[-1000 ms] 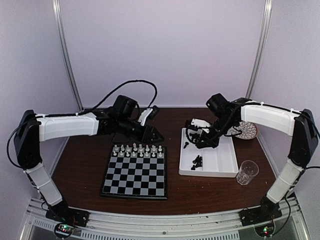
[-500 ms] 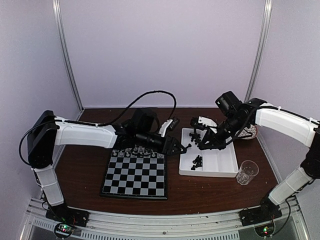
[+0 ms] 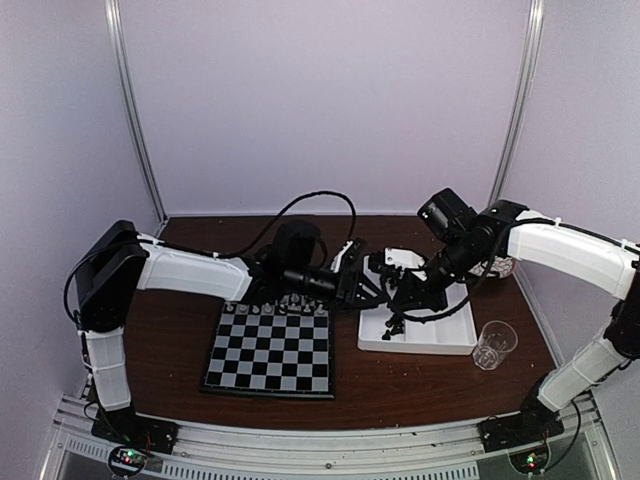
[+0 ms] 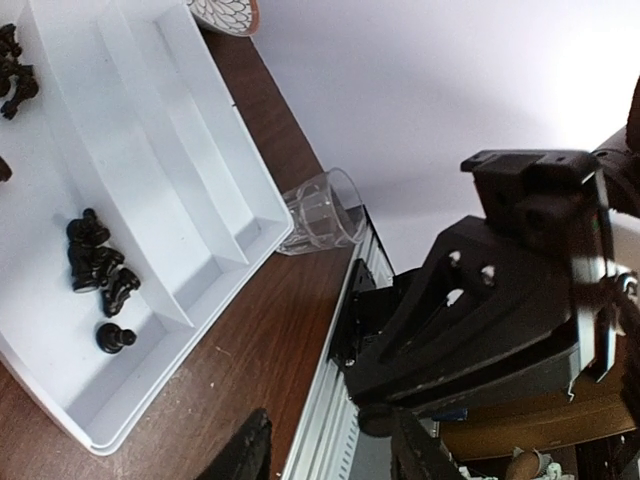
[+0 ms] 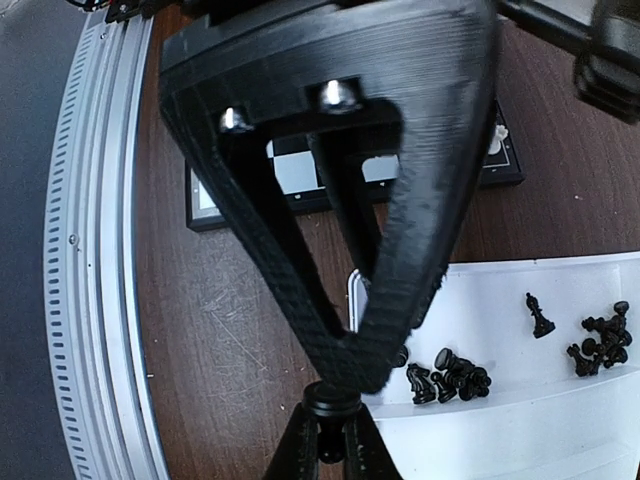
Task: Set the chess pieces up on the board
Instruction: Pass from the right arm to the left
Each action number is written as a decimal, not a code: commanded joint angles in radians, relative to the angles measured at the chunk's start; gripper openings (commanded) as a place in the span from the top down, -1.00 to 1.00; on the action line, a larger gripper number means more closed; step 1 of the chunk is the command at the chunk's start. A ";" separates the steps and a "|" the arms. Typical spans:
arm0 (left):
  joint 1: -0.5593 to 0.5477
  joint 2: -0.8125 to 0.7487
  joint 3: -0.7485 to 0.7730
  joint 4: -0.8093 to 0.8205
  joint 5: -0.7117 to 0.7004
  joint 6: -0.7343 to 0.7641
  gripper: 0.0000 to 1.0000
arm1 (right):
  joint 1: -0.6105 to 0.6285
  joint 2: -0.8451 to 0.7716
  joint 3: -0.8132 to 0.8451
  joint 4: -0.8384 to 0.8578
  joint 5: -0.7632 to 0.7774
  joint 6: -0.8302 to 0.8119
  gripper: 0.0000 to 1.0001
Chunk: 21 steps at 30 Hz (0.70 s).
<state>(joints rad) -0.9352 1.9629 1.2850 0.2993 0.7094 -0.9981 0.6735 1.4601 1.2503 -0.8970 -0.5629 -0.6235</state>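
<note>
Brown table, apparent handover — right gripper pinches a black chess piece just beside the left gripper, fingers parted — likely to ferry it to the board.

White shells are sheathing the left arm and right arm between black joints; a black cable is arching at centre; the left gripper is showing matte black fingers.

No readable text, label, brand, number or sign is showing in any view. The flat black-and-grey checked chessboard, the white divided plastic tray and the clear glass tumbler are showing no legible print.
</note>
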 commanded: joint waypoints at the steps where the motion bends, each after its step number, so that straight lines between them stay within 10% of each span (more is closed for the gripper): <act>1: -0.002 0.037 0.034 0.151 0.082 -0.089 0.19 | 0.012 -0.021 0.019 -0.013 0.036 -0.013 0.93; 21: -0.015 0.102 0.038 0.271 0.170 -0.217 0.54 | 0.012 0.003 0.032 0.007 0.049 0.004 0.93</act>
<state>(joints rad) -0.9394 2.0415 1.2968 0.5194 0.8413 -1.2022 0.6830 1.4605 1.2541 -0.9009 -0.5320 -0.6247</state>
